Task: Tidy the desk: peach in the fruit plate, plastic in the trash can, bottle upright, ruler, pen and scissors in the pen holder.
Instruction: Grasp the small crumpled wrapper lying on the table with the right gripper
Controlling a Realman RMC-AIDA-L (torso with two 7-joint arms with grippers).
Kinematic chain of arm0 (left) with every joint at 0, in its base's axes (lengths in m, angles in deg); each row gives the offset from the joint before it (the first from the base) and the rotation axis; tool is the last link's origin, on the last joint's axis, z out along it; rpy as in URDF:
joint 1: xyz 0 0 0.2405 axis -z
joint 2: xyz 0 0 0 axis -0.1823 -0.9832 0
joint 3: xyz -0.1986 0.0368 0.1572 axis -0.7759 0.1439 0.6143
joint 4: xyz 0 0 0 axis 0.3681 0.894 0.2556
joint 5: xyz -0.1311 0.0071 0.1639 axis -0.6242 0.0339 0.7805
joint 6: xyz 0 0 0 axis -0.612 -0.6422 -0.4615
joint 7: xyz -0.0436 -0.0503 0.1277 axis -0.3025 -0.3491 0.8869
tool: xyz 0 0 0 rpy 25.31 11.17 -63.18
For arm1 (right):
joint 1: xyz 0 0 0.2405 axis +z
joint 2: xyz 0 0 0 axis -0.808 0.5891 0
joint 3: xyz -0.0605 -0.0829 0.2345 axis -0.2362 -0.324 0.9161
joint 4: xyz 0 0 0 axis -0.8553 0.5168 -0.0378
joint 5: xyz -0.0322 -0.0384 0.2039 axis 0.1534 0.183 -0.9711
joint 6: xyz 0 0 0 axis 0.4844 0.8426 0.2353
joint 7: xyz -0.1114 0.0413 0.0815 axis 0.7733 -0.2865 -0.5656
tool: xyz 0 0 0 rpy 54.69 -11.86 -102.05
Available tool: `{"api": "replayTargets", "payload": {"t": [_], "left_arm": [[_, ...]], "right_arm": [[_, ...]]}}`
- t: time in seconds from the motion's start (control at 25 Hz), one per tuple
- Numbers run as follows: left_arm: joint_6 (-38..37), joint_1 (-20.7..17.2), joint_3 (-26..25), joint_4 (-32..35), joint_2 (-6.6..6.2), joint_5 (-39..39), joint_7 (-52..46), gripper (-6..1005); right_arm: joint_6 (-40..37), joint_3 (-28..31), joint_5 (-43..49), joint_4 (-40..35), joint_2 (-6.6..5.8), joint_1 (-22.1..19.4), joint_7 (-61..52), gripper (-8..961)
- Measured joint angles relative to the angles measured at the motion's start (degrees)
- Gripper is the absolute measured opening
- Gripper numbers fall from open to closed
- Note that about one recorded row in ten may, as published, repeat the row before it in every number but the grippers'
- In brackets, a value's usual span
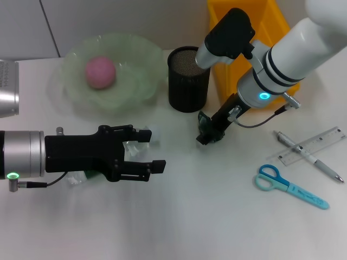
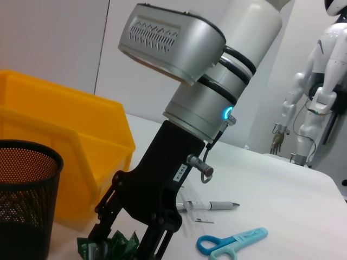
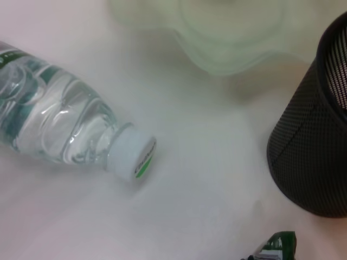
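Done: pink peach [image 1: 100, 72] sits in pale green glass fruit plate [image 1: 142, 86].
Underway: right gripper [image 1: 207, 131], jaws closed on crumpled green plastic [image 1: 205, 123], beside black mesh pen holder [image 1: 188, 79].
Left: clear water bottle [image 3: 59, 125] lies flat under open-jawed left gripper [image 1: 142, 156]; clear ruler [image 1: 313, 144], silver pen [image 1: 309, 156], blue scissors [image 1: 290, 186] remain on white surface [image 1: 217, 216].

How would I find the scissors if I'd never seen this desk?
Start at the yellow bin at the back of the table, then look toward the near right. The scissors lie flat below the clear ruler and grey pen. Only they are blue, with two loop handles.
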Motion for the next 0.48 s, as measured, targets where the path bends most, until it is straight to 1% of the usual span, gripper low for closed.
{"api": "replayTargets", "payload": {"t": [0.36,0.44,0.48], "left_arm": [[0.03,-0.18,-0.47,0.05,0.03,0.01,0.00,847],[0.02,-0.14,-0.51,-0.02,-0.01,0.02,0.00,846],[0.03,-0.16,-0.52,0.03,-0.01,0.02,0.00,846]], "right_arm": [[0.40,0.00,-0.52,0.13,-0.03,-0.27,0.03,705],[0.22,0.03,-0.52,0.06,-0.05,-0.27,0.03,485],[-0.02,0.11,-0.52,-0.06,-0.06,-0.27,0.03,458]]}}
